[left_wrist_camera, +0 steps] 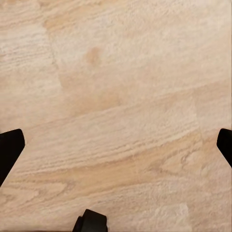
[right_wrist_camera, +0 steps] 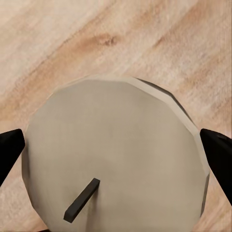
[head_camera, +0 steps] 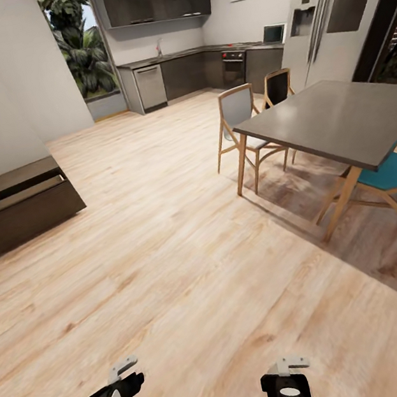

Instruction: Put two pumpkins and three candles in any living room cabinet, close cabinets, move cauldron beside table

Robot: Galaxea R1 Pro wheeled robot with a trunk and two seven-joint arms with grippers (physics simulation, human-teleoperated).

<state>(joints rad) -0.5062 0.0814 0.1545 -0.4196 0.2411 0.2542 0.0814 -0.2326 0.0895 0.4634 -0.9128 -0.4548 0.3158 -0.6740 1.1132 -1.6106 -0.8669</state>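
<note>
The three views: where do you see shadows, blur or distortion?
Head view: soft shadow on the floor under the table, and straight walls lean as in a wide lens. Right wrist view: the candle fills the picture, sharp and faceted, with a dark shaded edge. Left wrist view: even light, wood grain slightly soft.

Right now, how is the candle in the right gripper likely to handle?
The candle looks like a stiff, stubby cylinder, so it probably won't flex. Its faceted round side, held between the right gripper's fingers, could twist or slip. Set down flat, it should stand; on its side, it would likely roll.
</note>
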